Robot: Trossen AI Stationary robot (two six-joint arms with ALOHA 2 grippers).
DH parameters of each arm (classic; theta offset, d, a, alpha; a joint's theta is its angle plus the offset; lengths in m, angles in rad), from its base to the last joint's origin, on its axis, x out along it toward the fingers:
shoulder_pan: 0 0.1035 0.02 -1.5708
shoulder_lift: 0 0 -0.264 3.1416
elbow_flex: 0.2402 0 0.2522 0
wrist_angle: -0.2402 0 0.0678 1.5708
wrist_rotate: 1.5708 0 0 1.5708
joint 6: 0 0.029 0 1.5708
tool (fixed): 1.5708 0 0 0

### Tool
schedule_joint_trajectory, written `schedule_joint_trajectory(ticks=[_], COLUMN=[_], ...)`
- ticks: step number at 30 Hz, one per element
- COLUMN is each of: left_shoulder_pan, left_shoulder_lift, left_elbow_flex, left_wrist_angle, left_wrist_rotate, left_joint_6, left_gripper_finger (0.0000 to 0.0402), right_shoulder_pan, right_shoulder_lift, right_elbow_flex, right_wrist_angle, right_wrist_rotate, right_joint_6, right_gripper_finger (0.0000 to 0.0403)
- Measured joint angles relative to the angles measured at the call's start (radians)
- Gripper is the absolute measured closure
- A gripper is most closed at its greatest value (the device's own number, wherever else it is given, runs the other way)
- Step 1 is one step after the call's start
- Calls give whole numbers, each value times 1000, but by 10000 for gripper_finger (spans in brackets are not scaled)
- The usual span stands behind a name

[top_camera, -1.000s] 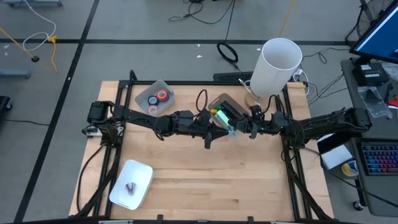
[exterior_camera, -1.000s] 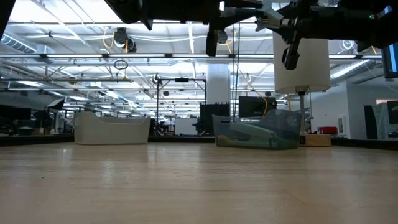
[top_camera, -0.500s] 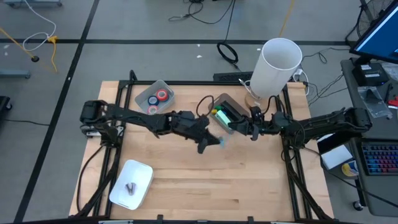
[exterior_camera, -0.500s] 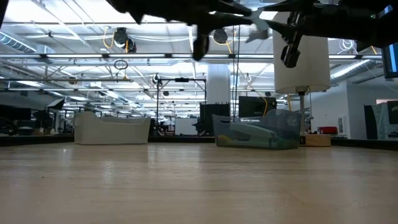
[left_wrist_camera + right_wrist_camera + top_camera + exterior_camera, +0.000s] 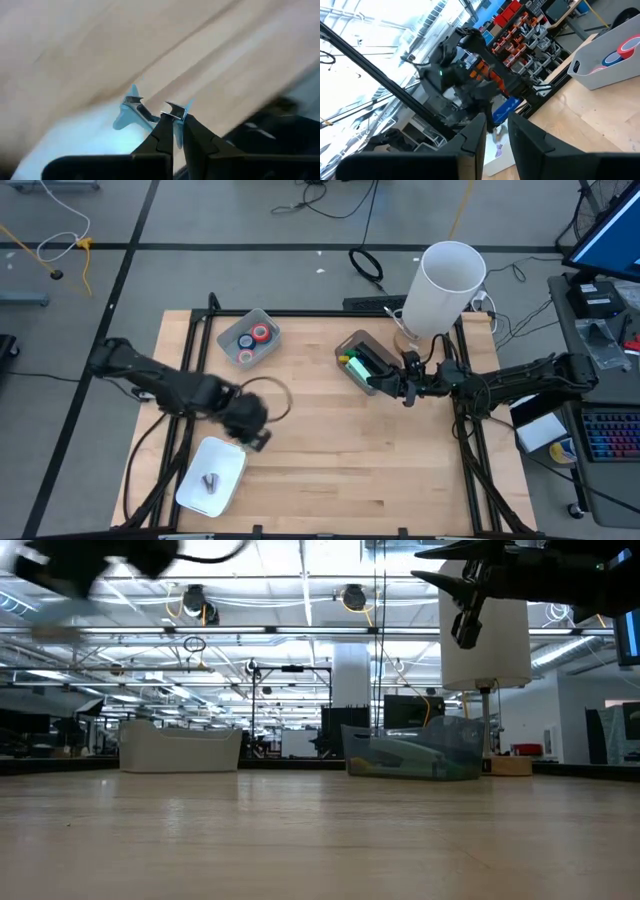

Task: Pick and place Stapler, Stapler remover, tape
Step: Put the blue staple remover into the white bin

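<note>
The stapler remover [image 5: 134, 107], light blue with metal claws, is in my left gripper [image 5: 175, 122], which is shut on it. This gripper is moving over the far right corner of the white tray [image 5: 225, 455] near the table's left front. My right gripper [image 5: 386, 385] is held high beside the clear bin [image 5: 352, 345], open with nothing between its fingers [image 5: 475, 135]. A green and dark object, apparently the stapler [image 5: 358, 365], lies in that bin. Blue and red tape rolls [image 5: 252, 337] lie in a second clear bin [image 5: 262, 315] at the far left. My left gripper pinches the stapler remover between its two fingertips at one metal arm [image 5: 174, 111], beside a blue wing. The fingers point steeply down. The other claw [image 5: 132, 101] and wing stick out sideways. The remover is lifted clear above the tray.
A small grey metal piece [image 5: 209, 480] lies in the white tray. A tall white cylinder [image 5: 445, 288] stands at the far right behind the clear bin. Bare wood spans the table's middle and near side [image 5: 350, 465].
My left gripper has swung with the stapler remover from beside my right gripper at the table's middle toward the left and near edges. It is still moving in over the white tray and has tipped from about level to pointing down. The remover has left my right gripper's fingers.
</note>
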Motion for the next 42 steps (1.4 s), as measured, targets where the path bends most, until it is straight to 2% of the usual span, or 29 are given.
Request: schedule_joint_trajectory(ticks=[2,6,10,17,26,30,42], left_shoulder_pan=[-64,-180,-264,-332,-325,-325,-325], left_shoulder_lift=[-9,-3,17,19,20,20,20], left_elbow_flex=[0,0,-20,-146,-304,-338,-343], left_wrist_angle=[-100,-174,-186,-99,123,132,134], left_wrist_rotate=[14,65,64,68,27,28,11], left_joint_6=[-144,-363,-551,-748,-833,-870,-858], left_gripper_finger=[387,387,387,387,387,376,362], right_shoulder_pan=[0,0,0,0,0,0,0], right_shoulder_lift=[0,0,0,0,0,0,0], right_elbow_flex=[0,0,0,0,0,0,0], right_wrist_angle=[0,0,0,0,-1,-1,-1], right_wrist_rotate=[0,2,2,4,5,5,5], right_joint_6=[-3,-3,-3,-3,0,0,0], right_gripper_finger=[328,328,328,328,328,328,328])
